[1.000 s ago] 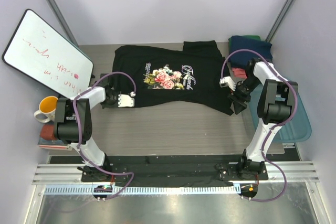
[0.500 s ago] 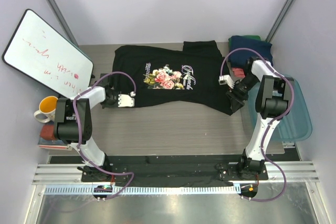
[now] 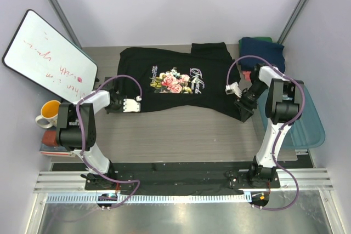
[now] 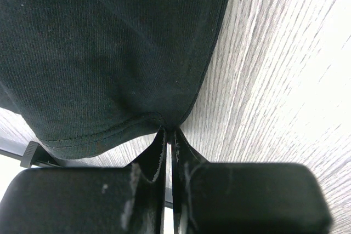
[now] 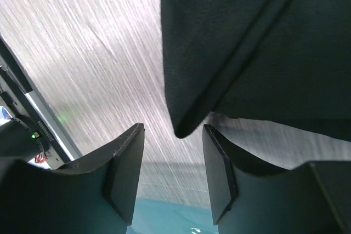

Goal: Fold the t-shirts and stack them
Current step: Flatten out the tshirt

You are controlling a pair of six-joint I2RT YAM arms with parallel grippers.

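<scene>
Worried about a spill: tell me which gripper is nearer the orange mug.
Left. The left gripper, shut on the black t-shirt hem, sits just right of the orange mug; the right gripper is far off, at the shirt's opposite corner.

the black t-shirt (image 3: 181,64) carries lettering (image 3: 196,80) too small to read.

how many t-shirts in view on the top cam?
4. The black tee lies spread mid-table; a navy tee, with slivers of a green tee and a coral-red tee, is piled at the far right. That pile may hide more.
</scene>
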